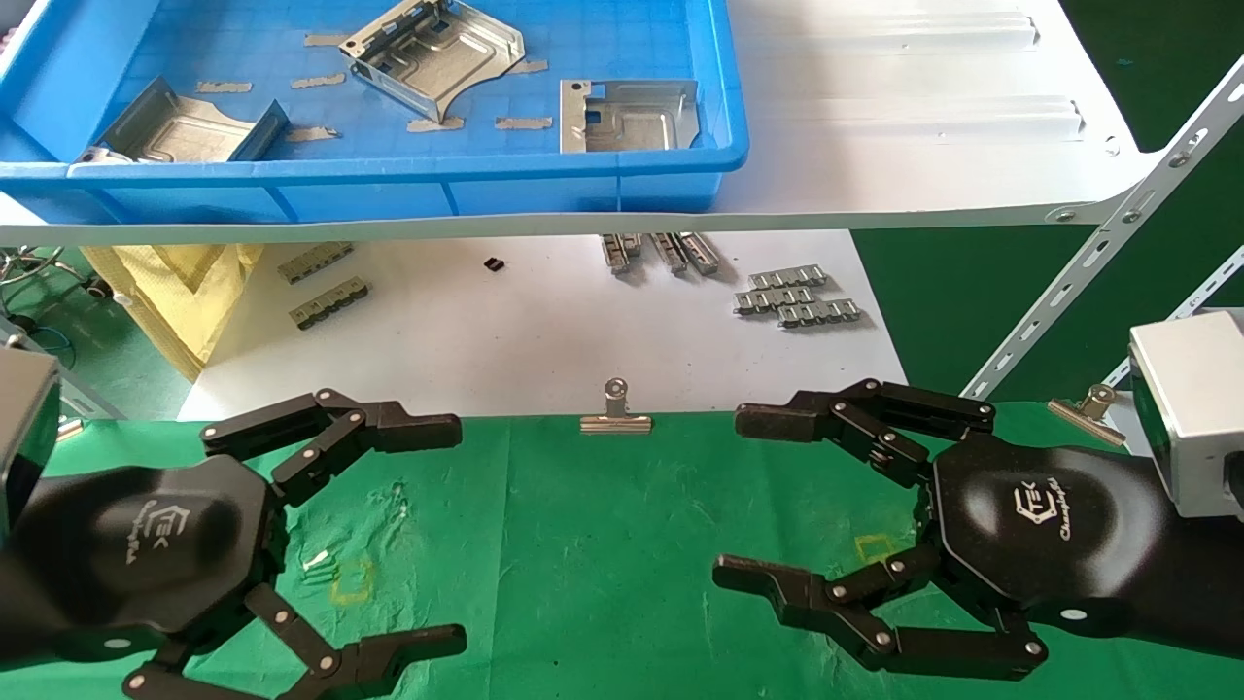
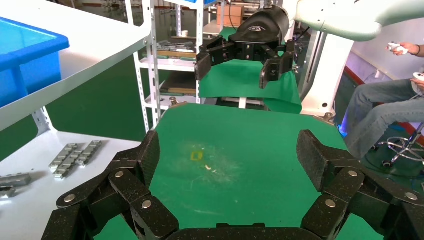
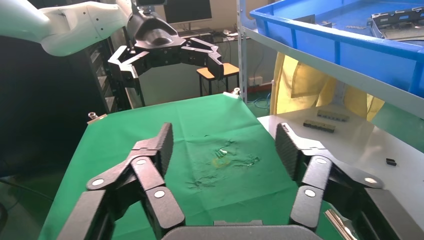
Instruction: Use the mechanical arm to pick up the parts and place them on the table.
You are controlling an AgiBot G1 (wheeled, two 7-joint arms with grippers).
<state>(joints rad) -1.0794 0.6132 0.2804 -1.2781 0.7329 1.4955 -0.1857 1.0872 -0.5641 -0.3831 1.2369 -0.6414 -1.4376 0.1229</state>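
Note:
Three silver-grey sheet-metal parts lie in the blue bin [image 1: 583,180] on the upper shelf: one at the left [image 1: 180,129], one tilted in the middle [image 1: 437,53], one at the right [image 1: 627,115]. My left gripper [image 1: 457,535] is open and empty, low over the green cloth table [image 1: 583,544] at the near left. My right gripper [image 1: 739,496] is open and empty over the cloth at the near right. Each wrist view shows its own open gripper, the left [image 2: 227,150] and the right [image 3: 222,145], over bare green cloth, with the other gripper farther off.
A white shelf board [image 1: 923,117] carries the bin and overhangs a lower white board [image 1: 505,331] with small ridged clips [image 1: 797,297]. Binder clips [image 1: 615,413] pin the cloth's far edge. A slanted shelf brace [image 1: 1108,243] stands at the right.

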